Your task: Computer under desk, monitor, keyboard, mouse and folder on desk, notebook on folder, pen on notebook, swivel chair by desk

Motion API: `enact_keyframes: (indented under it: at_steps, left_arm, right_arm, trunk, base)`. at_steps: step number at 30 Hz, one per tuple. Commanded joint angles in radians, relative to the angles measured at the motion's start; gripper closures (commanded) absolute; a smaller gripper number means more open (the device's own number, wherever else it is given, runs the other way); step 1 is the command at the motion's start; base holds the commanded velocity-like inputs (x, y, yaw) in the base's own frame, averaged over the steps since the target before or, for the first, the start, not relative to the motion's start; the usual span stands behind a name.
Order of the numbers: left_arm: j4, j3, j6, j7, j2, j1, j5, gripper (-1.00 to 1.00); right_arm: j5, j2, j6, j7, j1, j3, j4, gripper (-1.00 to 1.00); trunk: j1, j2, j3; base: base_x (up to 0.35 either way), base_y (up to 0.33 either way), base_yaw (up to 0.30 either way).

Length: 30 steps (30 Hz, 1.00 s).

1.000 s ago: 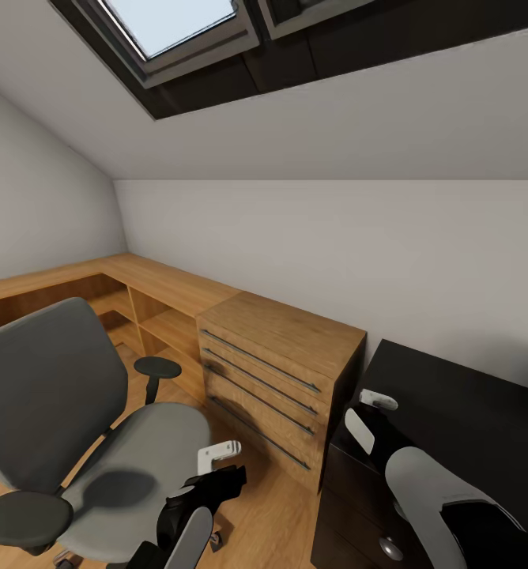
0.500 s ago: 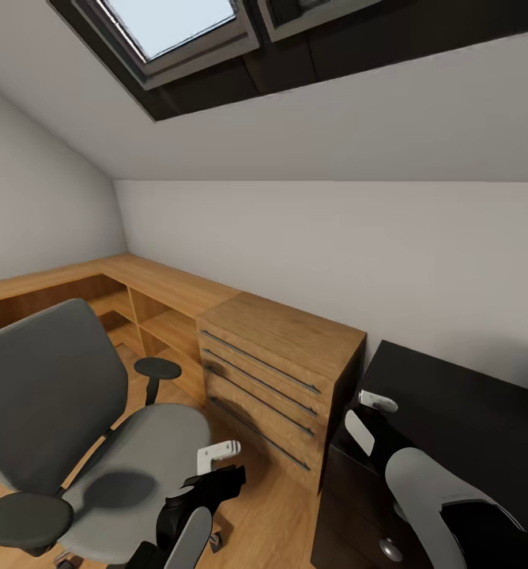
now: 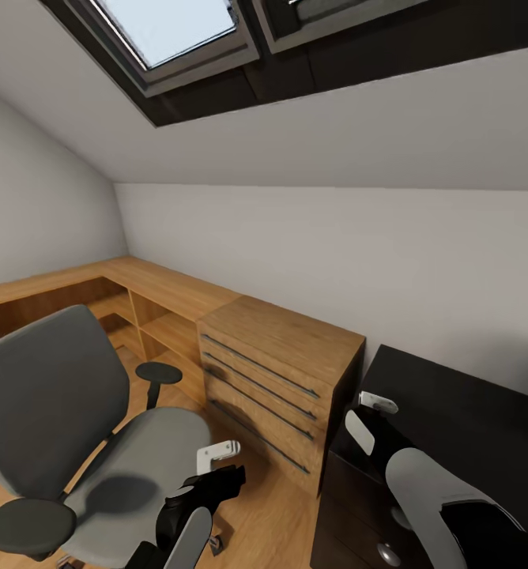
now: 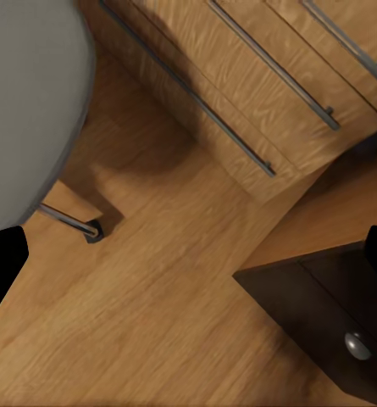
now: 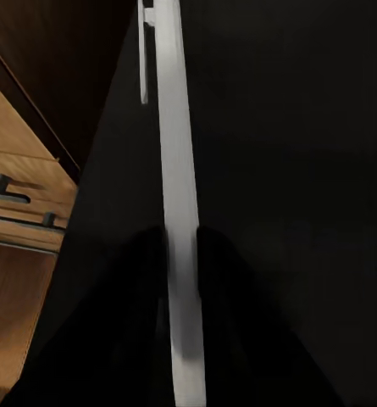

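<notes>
1. Scene. The head view looks into an attic corner under a skylight. The swivel chair stands near left, its grey seat bare. A wooden drawer unit sits at centre against the far wall. A black cabinet with a round silver knob stands at right, just beside the drawer unit.

2. Left end effector. It hangs low over the wood floor, between the chair and the drawer unit. In the left wrist view its dark fingers sit at opposite edges. The jaws are spread wide and carry nothing.

3. Right end effector. It hovers above the near left corner of the black cabinet top. In the right wrist view a slim pale stick with a small clip-like tab runs down the middle, with a dark form pressed against each side. This is judged to be the pen, with the jaws closed on its barrel. The dark background makes the finger outlines faint.

4. Handling of the pen.
- Light and rigid. Little clamping force should be needed.
- The smooth, narrow barrel could twist or slide between flat pads.
- A hold near mid-length, as appears here, limits swing.
- It is likely to roll on release. Lower it until it touches the surface below before opening
</notes>
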Motion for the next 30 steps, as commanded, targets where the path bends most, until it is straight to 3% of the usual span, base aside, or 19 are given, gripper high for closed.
enact_keyframes:
  at_steps: [1,6,10,11,19,20,22,25,30]
  left_arm:
    - [-0.001,-0.001,0.001,0.010,0.000,-0.001,0.010,-1.00]
    - [0.000,-0.002,0.001,0.010,0.000,-0.001,0.010,-1.00]
    - [0.001,-0.002,0.001,0.010,-0.001,-0.001,0.010,-1.00]
    - [0.001,-0.003,0.001,0.010,-0.001,-0.001,0.010,-1.00]
    - [0.002,-0.010,0.001,0.010,-0.001,-0.001,0.007,-1.00]
    - [0.002,-0.013,0.001,0.010,-0.001,-0.001,0.006,-1.00]
    - [0.002,-0.013,0.001,0.011,-0.001,-0.001,0.006,-1.00]
    - [0.003,-0.013,0.001,0.013,-0.001,-0.001,0.003,-1.00]
    - [0.003,-0.013,0.001,0.013,-0.001,-0.001,0.004,-1.00]
  right_arm:
    - [-0.006,-0.001,0.006,-0.007,0.000,0.007,-0.004,1.00]
    - [-0.008,-0.003,0.003,-0.009,0.000,-0.001,-0.062,1.00]
    - [-0.032,-0.006,0.010,-0.012,0.000,-0.057,-0.130,1.00]
    - [-0.046,-0.024,0.014,-0.012,0.001,-0.113,-0.163,1.00]
    - [-0.059,-0.043,0.016,-0.010,0.001,-0.138,-0.172,1.00]
    - [-0.090,-0.045,0.025,-0.011,0.001,-0.190,-0.185,1.00]
    - [-0.099,-0.045,0.033,-0.012,0.001,-0.213,-0.210,1.00]
    - [-0.108,-0.048,0.075,-0.015,0.003,-0.241,-0.268,1.00]
    - [-0.110,-0.055,0.076,-0.015,0.003,-0.251,-0.270,1.00]
  trunk:
    - [-0.004,0.007,0.002]
    - [-0.023,0.042,0.018]
    - [-0.038,0.070,0.030]
    - [-0.042,0.077,0.033]
    - [-0.073,0.133,0.058]
    - [-0.077,0.140,0.062]
    - [-0.084,0.154,0.068]
    - [-0.096,0.175,0.077]
    - [-0.104,0.189,0.084]
  base:
    - [-0.022,0.000,0.000]
    - [-0.210,0.000,0.000]
    - [-0.306,-0.010,0.000]
    - [-0.334,-0.064,0.000]
    - [-0.336,-0.072,0.000]
    - [-0.282,-0.065,0.000]
    - [-0.191,-0.043,0.000]
    - [-0.073,-0.016,-0.004]
    - [-0.001,0.000,-0.206]
